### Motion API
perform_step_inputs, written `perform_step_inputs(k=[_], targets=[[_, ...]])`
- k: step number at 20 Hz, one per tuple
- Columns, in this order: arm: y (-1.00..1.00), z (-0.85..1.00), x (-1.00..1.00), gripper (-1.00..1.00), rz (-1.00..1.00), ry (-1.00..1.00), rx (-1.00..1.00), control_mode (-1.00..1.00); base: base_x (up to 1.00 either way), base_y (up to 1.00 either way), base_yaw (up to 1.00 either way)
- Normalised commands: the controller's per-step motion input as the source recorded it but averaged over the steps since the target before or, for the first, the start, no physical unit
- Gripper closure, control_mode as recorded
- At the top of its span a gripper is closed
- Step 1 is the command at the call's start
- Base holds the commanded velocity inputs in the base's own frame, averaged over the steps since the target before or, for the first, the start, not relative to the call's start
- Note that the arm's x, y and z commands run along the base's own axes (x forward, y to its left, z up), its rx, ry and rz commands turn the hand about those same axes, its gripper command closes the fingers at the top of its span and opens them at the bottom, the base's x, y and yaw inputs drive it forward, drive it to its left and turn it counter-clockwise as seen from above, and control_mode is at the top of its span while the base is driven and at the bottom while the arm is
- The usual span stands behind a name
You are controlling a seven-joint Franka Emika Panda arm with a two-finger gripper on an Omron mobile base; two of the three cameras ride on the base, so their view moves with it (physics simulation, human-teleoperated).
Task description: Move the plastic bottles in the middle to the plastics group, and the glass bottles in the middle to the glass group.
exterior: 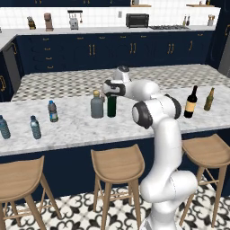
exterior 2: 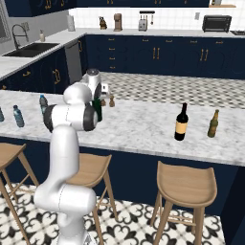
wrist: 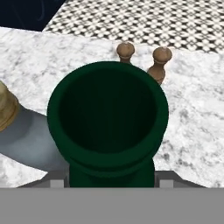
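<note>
We see the pincer (exterior: 112,93) lowered over the top of the dark-green bottle (exterior: 112,107), which stands upright near the middle of the worktop (exterior: 134,121). In the hand view the bottle's round open mouth (wrist: 107,111) sits right under the camera, smooth, glossy and thick-rimmed, between the finger tips (wrist: 57,183). Whether the jaws already press on the neck we cannot tell; they stand partly apart on either side of it.

Just beside the green bottle, on its left in the left base view, stands the squat grey bottle (exterior: 96,107), wide-bodied with a tan cap; the two are close but we cannot tell if they touch. Behind them in the hand view stand two small brown wooden shakers (wrist: 144,59) with rounded knobs.

Further left on the worktop stands a small translucent blue water bottle (exterior: 53,111) with a label band, too small to read. Two more like it (exterior: 35,127) stand well apart, near the left end.

Toward the right end stands a dark wine bottle (exterior: 191,102) with a dark top and a cream-yellow label, no writing legible, and near it a slim olive-brown bottle (exterior: 209,99) with a gold neck.

The worktop is pale marble with grey veining. Round wooden stools (exterior: 117,164) stand before it.
</note>
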Motion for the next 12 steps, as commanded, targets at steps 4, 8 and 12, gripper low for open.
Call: perform_step_inputs(k=[4, 8, 12], targets=[[-0.39, 0.28, -0.55, 1.00, -0.01, -0.09, 0.00, -1.00, 0.00, 0.00, 0.00], [-0.39, 0.05, -0.88, 1.00, 0.00, -0.11, 0.00, -1.00, 0.00, 0.00, 0.00], [-0.54, 0.00, -1.00, 1.00, 0.00, -0.15, 0.00, -1.00, 0.00, 0.00, 0.00]])
